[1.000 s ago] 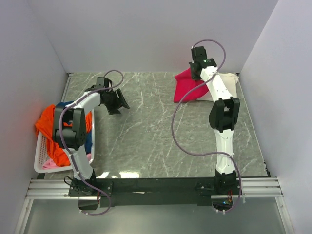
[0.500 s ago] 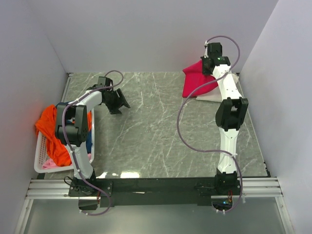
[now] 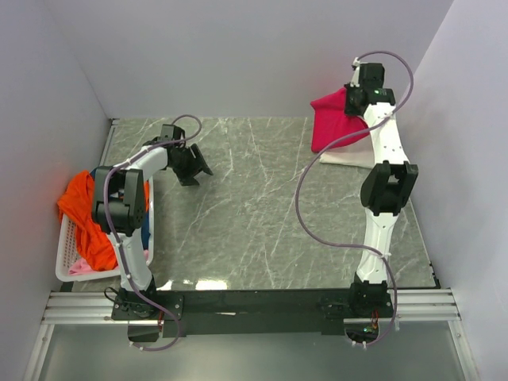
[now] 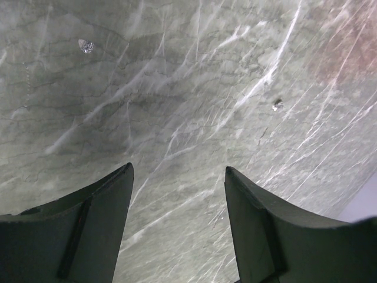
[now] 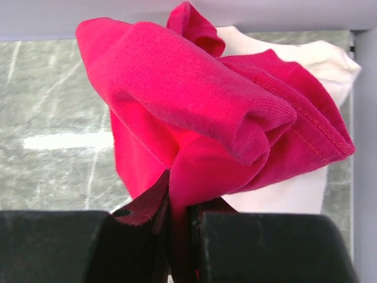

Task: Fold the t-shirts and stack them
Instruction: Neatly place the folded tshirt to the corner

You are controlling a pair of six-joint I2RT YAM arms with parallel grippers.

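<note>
My right gripper (image 3: 355,97) is shut on the crimson-pink t-shirt (image 3: 333,121) and holds it bunched and lifted at the back right corner; in the right wrist view the shirt (image 5: 206,112) hangs from the closed jaws (image 5: 179,218). The cream-white t-shirt (image 3: 349,155) lies flat on the table under it and also shows in the right wrist view (image 5: 283,194). My left gripper (image 3: 193,165) is open and empty over the bare marble at the left (image 4: 177,177). An orange t-shirt (image 3: 79,210), a navy one (image 3: 144,226) and a pale pink one (image 3: 79,268) lie in the basket.
A white slatted basket (image 3: 67,262) stands at the left table edge beside the left arm. Grey walls close in the table at the back, left and right. The right arm reaches close to the back right corner.
My right gripper has moved right and toward the back wall, lifting the crimson-pink shirt off the table and over the cream-white one. The left arm has stayed in place.
</note>
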